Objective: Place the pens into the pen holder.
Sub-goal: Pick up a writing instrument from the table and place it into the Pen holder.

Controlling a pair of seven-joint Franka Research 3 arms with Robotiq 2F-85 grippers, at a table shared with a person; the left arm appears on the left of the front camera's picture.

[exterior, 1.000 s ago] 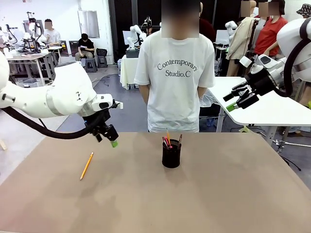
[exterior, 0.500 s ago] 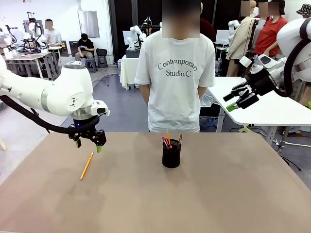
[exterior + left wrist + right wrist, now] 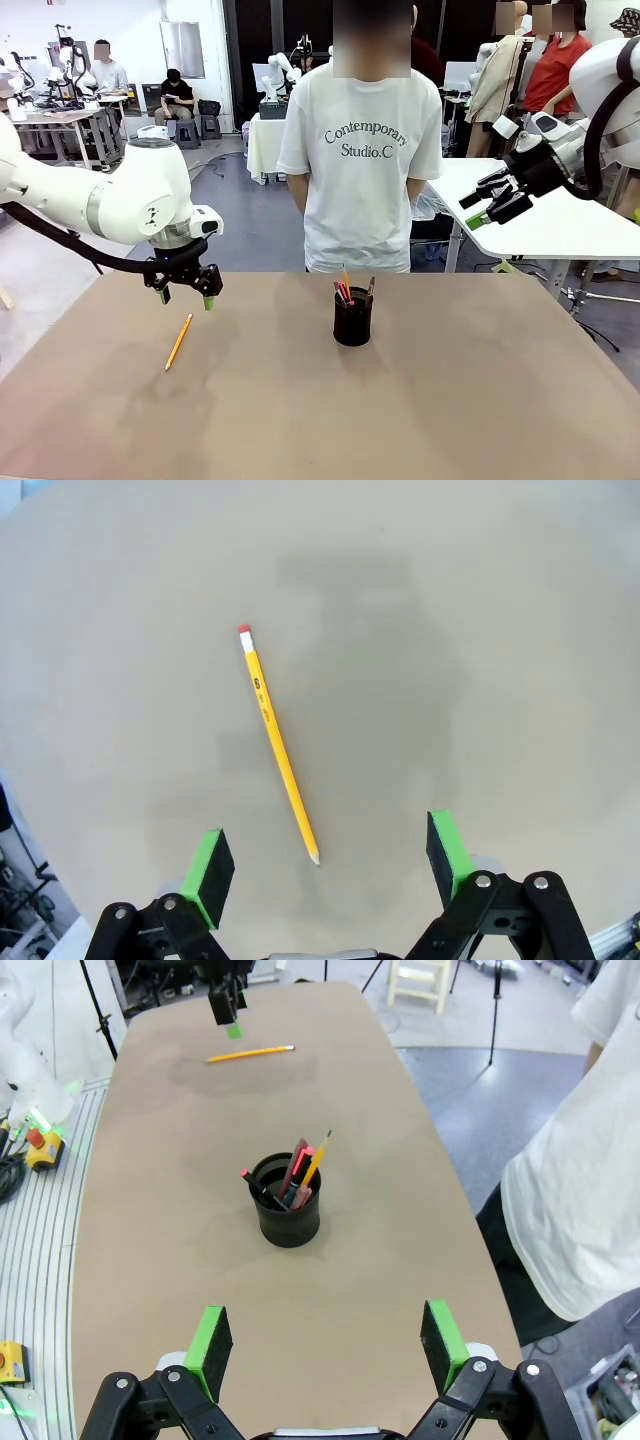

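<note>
Left tool (image 3: 186,298): jaws stand wide apart with nothing between them. It hangs above the worktop (image 3: 420,420), fingers pointing down, over the left part of the surface and clear of it.

Yellow pencil (image 3: 178,341): lies flat on the worktop by itself, just on the robot's side of the left tool and well apart from the pen holder (image 3: 352,322). In the left wrist view its sharpened tip falls between the two green pads (image 3: 212,865) and its pink eraser end points away. Neither pad touches it.

Pen holder: black mesh cup, upright, near the middle of the worktop towards the far edge. Several pens (image 3: 345,290) stand in it, red, pink and yellow-orange, leaning against the rim.

Right tool (image 3: 474,209): jaws wide apart and empty, held high off the right side of the worktop.

A person (image 3: 358,170) in a white T-shirt stands at the far edge, behind the holder.
</note>
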